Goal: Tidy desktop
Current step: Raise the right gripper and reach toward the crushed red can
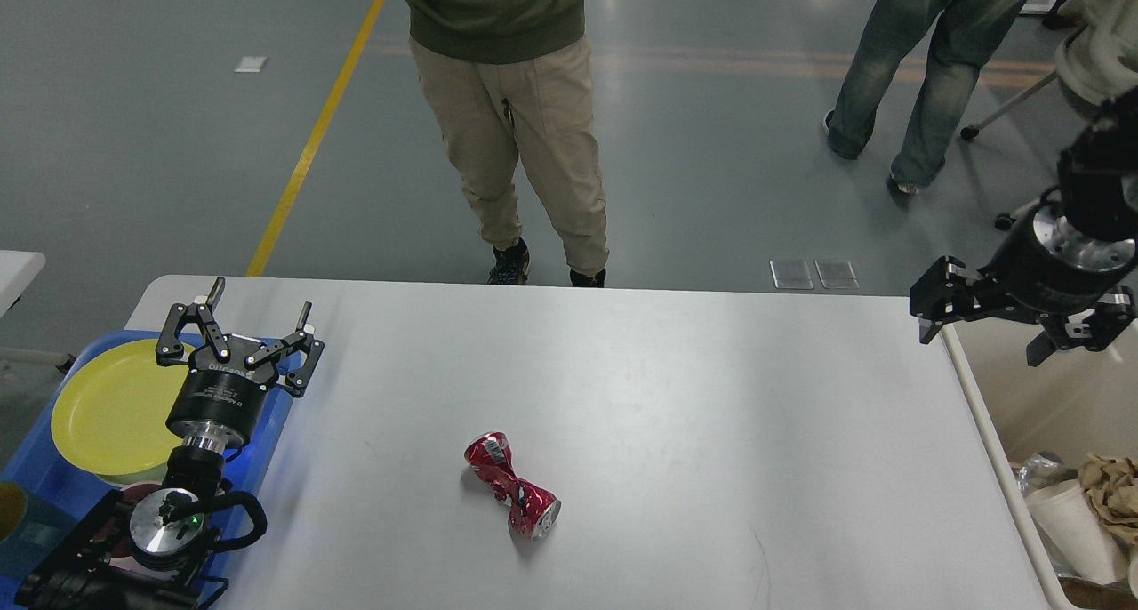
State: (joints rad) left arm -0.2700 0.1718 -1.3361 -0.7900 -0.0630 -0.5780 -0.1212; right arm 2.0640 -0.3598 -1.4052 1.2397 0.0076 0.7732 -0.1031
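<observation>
Both pincers empty, left (258,312) spread, right (1022,321) spread too; can (512,485) alone on desk (667,370), next grab and bin (996,450) it.

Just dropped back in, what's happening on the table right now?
Nothing is being held. A crushed red can lies on its side on the desktop, apart from both arms. The left gripper is open, hovering over the table's left edge beside the blue tray with the yellow plate. The right gripper hangs at the right edge above the bin, which holds a white cup and crumpled paper; it is open too.
</observation>
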